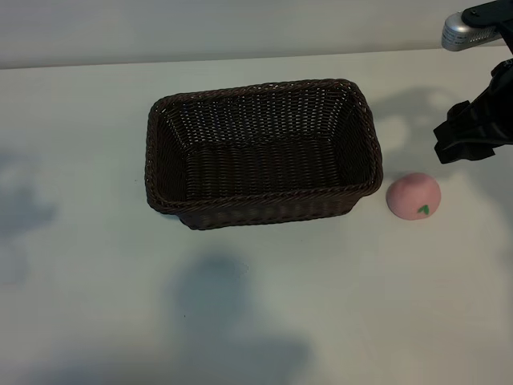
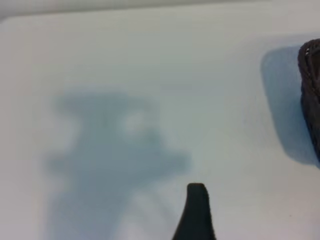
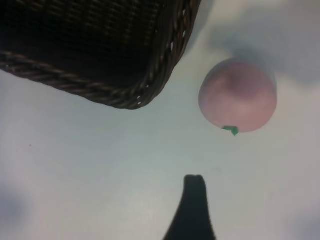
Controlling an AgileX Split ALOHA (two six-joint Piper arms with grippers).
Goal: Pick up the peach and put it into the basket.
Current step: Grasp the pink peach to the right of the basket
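The pale-pink peach (image 1: 414, 195) lies on the white table just right of the dark-brown wicker basket (image 1: 264, 204), its green leaf mark facing the front. The basket holds nothing. My right gripper (image 1: 473, 132) hangs above the table behind and to the right of the peach, open and with nothing in it. The right wrist view shows the peach (image 3: 237, 95) beside the basket's corner (image 3: 125, 97), beyond one dark fingertip (image 3: 194, 182). My left gripper is outside the exterior view. Its wrist view shows one fingertip (image 2: 196, 190) over bare table, open, with the basket's edge (image 2: 311, 85) far off.
The white table (image 1: 96, 281) stretches wide to the left of the basket and in front of it, crossed by arm shadows. A silver part of the rig (image 1: 461, 32) sits at the back right corner.
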